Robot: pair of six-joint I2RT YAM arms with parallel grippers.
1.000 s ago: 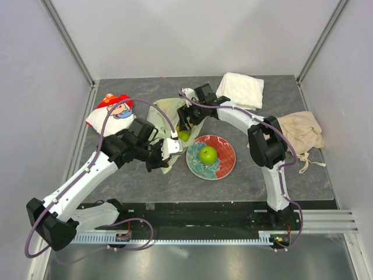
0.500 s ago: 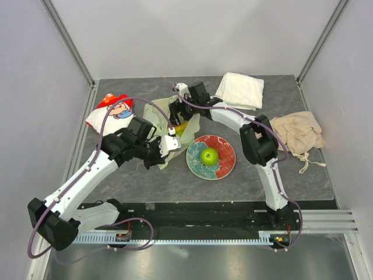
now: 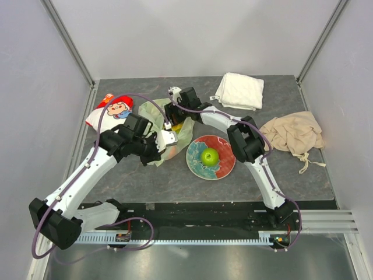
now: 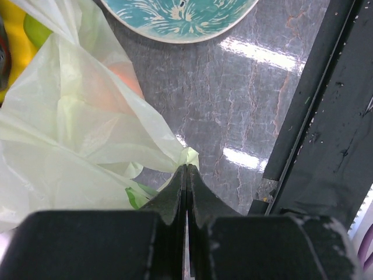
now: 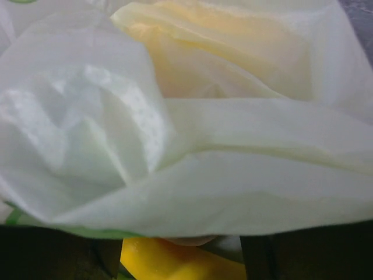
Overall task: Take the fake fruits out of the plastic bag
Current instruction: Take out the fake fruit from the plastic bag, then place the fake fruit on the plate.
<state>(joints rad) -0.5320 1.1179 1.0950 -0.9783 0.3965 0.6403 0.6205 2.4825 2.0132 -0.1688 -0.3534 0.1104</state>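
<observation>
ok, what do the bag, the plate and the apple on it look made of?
Plastic bag: thin translucent pale-green film, likely polythene; it crumples into sharp creases and fruit colours show through.
Plate: hard and glossy, glazed ceramic or melamine, cannot tell which; painted red-and-teal pattern.
Green apple: probably moulded plastic; uniform colour, bright highlight.

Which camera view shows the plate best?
The top external view: the whole plate is visible, with a green apple on it. The left wrist view shows only a teal part of it at the top. The right wrist view shows none of it.
</observation>
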